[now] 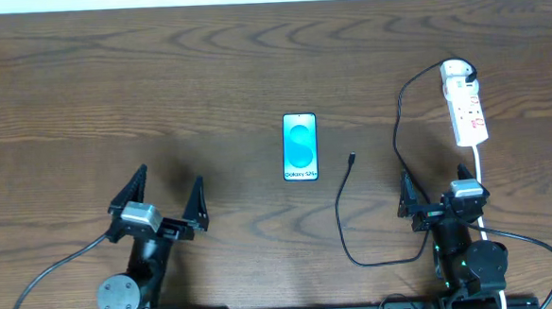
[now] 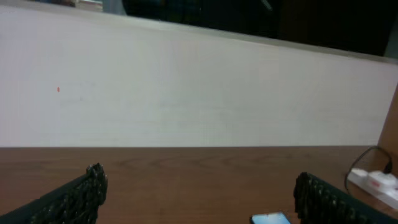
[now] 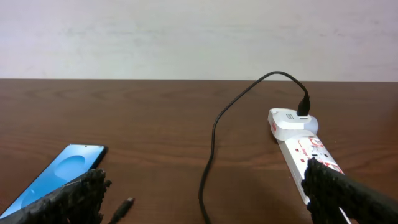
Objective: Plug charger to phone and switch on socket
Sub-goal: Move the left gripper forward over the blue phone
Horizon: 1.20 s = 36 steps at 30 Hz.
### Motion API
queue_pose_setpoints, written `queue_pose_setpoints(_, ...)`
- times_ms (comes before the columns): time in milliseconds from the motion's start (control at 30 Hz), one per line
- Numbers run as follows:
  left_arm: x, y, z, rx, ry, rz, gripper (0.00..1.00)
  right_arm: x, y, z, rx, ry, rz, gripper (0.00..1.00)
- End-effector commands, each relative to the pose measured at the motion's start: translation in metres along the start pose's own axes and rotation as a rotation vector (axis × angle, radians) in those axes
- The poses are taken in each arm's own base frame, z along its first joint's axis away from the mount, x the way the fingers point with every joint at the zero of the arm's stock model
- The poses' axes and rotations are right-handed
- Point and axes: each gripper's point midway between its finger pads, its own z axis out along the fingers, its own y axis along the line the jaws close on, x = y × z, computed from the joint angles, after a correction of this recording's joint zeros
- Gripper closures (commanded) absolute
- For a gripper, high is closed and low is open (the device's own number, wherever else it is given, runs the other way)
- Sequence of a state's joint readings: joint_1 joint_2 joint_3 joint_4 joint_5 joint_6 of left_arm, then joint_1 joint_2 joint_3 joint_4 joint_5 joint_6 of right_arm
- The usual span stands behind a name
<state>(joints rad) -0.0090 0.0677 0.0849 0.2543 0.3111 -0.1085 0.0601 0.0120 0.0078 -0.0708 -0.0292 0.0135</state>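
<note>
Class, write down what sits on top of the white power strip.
A white adapter sits on the far end of the socket, with the charger cable running from it. The outlet beneath the adapter is covered.

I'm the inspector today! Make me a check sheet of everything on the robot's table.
Surface: brown wood-grain table.
Job's things: slim smartphone with a cyan-blue screen lies flat mid-table; thin black charger cable has its small tip loose beside the phone, not plugged in, and its other end in the narrow white power strip; switch state too small to tell.
Clutter: nothing seen.
Pincers: left pincer open, empty; right pincer open, empty.
Cables: white cord leaves the strip past the right arm.
Surroundings: pale wall behind.
</note>
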Motion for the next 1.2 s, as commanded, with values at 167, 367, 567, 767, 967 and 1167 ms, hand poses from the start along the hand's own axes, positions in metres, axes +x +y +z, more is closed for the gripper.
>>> queue_pose_setpoints(167, -0.046, 0.002, 0.03, -0.058, 0.254, -0.064, 0.02, 0.001, -0.002, 0.0, 0.011, 0.001, -0.011, 0.01)
queue_pose_setpoints(367, -0.018, -0.01, 0.038, -0.029, 0.741, -0.231, 0.02, 0.001, -0.002, 0.0, 0.011, 0.001, -0.011, 0.01)
queue_pose_setpoints(567, 0.008, -0.039, 0.051, 0.152, 0.902, -0.383, 0.02, 0.001, -0.002, 0.0, 0.011, 0.001, -0.011, 0.01)
queue_pose_setpoints(767, 0.034, -0.031, 0.049, 0.048, 1.072, -0.513, 0.02, 0.001, -0.002, 0.0, 0.011, 0.001, -0.011, 0.01)
queue_pose_setpoints(967, 0.031, -0.023, 0.048, -0.091, 1.275, -0.463, 0.02, 0.001, -0.002, 0.0, 0.011, 0.001, -0.011, 0.01)
queue_pose_setpoints(1167, 0.028, -0.029, 0.06, -0.24, 1.456, -0.294, 0.02, 0.001, -0.002, 0.0, 0.011, 0.001, -0.011, 0.01)
